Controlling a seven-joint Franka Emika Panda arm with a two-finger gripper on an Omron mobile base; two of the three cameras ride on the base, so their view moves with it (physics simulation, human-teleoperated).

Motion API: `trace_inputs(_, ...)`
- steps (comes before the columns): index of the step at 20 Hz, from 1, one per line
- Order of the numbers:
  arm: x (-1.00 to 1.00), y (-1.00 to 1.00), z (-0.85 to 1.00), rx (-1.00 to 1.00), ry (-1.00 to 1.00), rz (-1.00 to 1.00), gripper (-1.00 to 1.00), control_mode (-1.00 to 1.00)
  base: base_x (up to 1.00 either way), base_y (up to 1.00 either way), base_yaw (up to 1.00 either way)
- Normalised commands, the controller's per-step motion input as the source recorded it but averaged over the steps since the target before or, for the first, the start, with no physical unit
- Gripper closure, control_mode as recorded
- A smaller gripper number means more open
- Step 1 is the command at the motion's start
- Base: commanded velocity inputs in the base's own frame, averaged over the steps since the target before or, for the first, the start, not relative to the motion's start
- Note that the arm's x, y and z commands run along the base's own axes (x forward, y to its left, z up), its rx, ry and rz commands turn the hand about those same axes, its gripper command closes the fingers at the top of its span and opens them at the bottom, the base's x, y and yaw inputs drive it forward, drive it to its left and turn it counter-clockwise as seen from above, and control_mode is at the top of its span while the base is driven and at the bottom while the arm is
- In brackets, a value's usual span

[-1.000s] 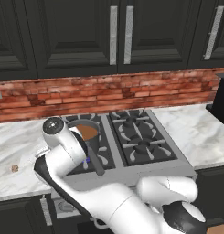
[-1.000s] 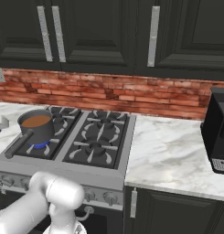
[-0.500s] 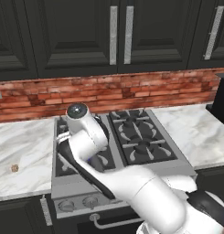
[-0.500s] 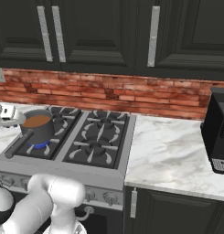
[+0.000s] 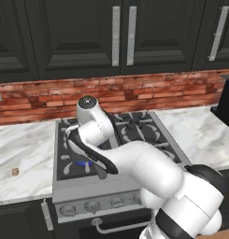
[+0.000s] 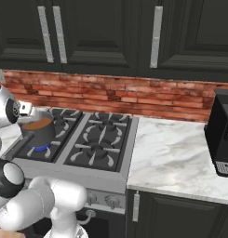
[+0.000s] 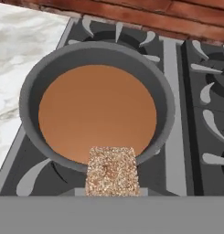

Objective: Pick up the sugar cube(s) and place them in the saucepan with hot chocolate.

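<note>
A: End effector state? Fingertips aren't clear in the hand view, but a brown speckled sugar cube sits right at the bottom centre where they'd be, so I'd say it's clamped on that cube.

B: Agreed, grasping the cube. Where is it against the saucepan?

A: Cube is over the near rim, overlapping the edge of the orange-brown hot chocolate. Pan sits on the front-left burner of the stove, blue flame under it in the right base view.

B: Risk?

A: Letting go now could clip the rim and bounce the cube onto the grate, because it's barely past the pan wall. Needs to go further over the liquid first.

B: Anything else left?

A: Another brownish cube on the marble worktop, well apart from the stove.
</note>
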Motion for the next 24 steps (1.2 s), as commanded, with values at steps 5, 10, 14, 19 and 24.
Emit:
trace_inputs(5, 0.63, -0.01, 0.00, 0.00, 0.16, 0.00, 1.00, -1.00, 0.00, 0.00, 0.00)
trace_inputs(10, 0.21, 0.00, -0.01, 0.00, 0.12, 0.00, 1.00, -1.00, 0.00, 0.00, 0.00)
trace_inputs(14, 0.01, 0.00, -0.08, 0.00, 0.01, 0.00, 1.00, -1.00, 0.00, 0.00, 0.00)
trace_inputs(19, 0.01, 0.00, -0.09, 0.00, 0.00, 0.00, 1.00, -1.00, 0.00, 0.00, 0.00)
trace_inputs(24, 0.02, 0.00, -0.10, 0.00, 0.00, 0.00, 1.00, -1.00, 0.00, 0.00, 0.00)
